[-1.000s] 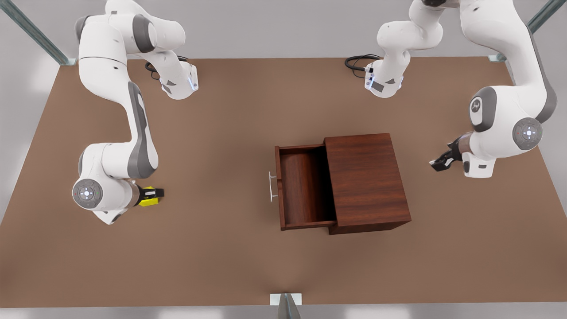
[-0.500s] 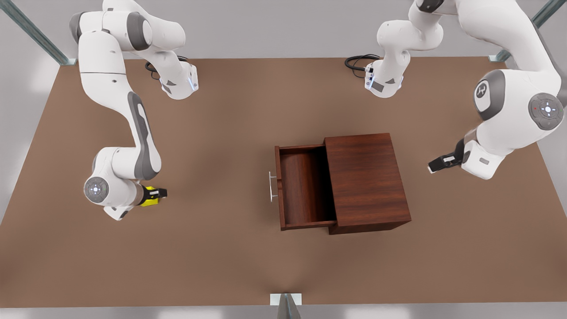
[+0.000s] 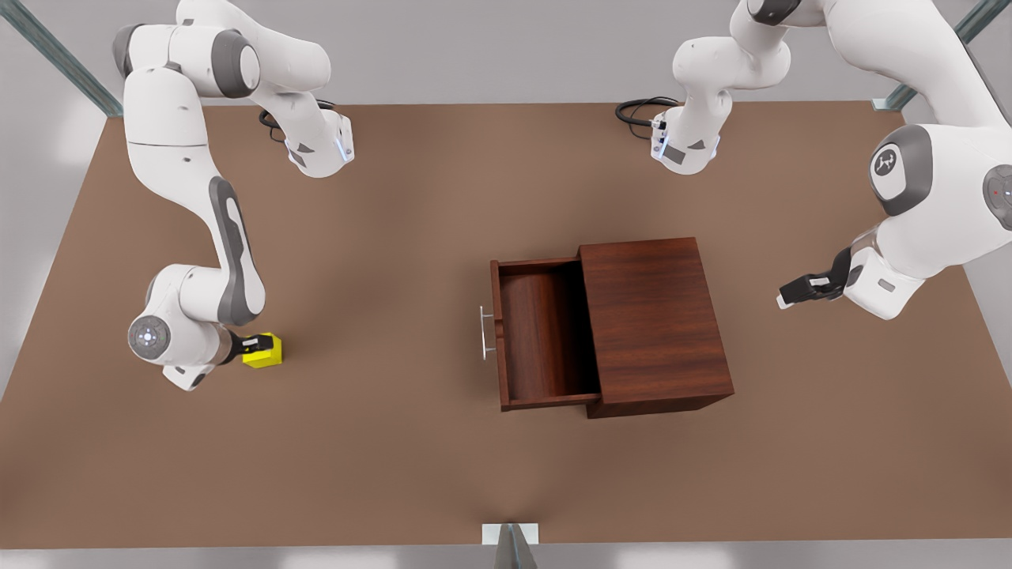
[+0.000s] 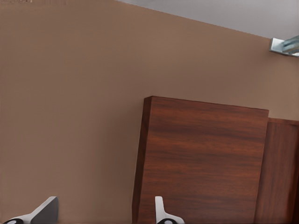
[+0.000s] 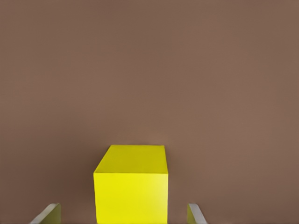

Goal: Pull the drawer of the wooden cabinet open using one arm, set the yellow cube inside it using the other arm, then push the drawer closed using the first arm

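Room: grey walls behind a brown tabletop [image 3: 395,237]; metal frame struts at the corners, a metal bracket at the near edge in the front view.
Count: two white arms, one cabinet, one drawer, one cube.
Arms: one on the front view's left, bent down low to the tabletop; one on the front view's right, raised beside the cabinet. Black cables coil at each base.
Cabinet [image 3: 656,324]: dark reddish wood, flat top, right of centre in the front view.
Drawer [image 3: 545,336]: pulled out toward the front view's left, its inside bare, silver bar handle [image 3: 483,333] on its front.
Cube [image 3: 263,350]: yellow, resting on the tabletop at the front view's left, well apart from the drawer.
Right hand [image 3: 254,345]: low at the cube, fingers spread wide with a gap on each side of it.
Left hand [image 3: 794,296]: in the air off the cabinet's back side, fingers spread, holding nothing.
Right wrist view: cube [image 5: 131,184] close up between two finger tips [image 5: 46,213], top and one side face visible.
Left wrist view: cabinet top [image 4: 201,158] from behind, with a strip of the drawer past it.
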Tool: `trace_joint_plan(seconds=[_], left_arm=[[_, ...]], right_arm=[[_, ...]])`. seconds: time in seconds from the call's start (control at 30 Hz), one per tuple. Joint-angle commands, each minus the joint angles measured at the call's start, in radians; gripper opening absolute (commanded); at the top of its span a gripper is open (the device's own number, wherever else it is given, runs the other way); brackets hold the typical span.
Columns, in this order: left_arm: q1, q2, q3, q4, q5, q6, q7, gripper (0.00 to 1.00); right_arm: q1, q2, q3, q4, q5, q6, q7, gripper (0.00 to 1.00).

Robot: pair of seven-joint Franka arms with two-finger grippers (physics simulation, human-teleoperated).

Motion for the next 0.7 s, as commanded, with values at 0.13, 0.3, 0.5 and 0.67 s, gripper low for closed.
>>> trace_joint_plan(seconds=[0.13, 0.3, 0.5, 0.67], left_arm=[[-0.002, -0.001, -0.001, 0.000, 0.004, 0.001, 0.116, 1.00], [-0.003, -0.001, -0.002, 0.000, 0.005, 0.001, 0.116, 1.00], [-0.005, -0.001, -0.004, 0.000, 0.008, 0.001, 0.115, 1.00], [-0.013, 0.000, -0.005, -0.001, 0.012, 0.003, 0.112, 1.00]], right_arm=[[-0.003, -0.014, 0.001, -0.085, 0.027, 0.145, -0.076, 1.00], [-0.004, 0.001, -0.002, -0.087, 0.022, 0.185, -0.092, 1.00], [0.000, 0.032, -0.002, -0.088, 0.018, 0.196, -0.095, 1.00], [-0.001, 0.049, -0.002, -0.091, 0.019, 0.196, -0.102, 1.00]])
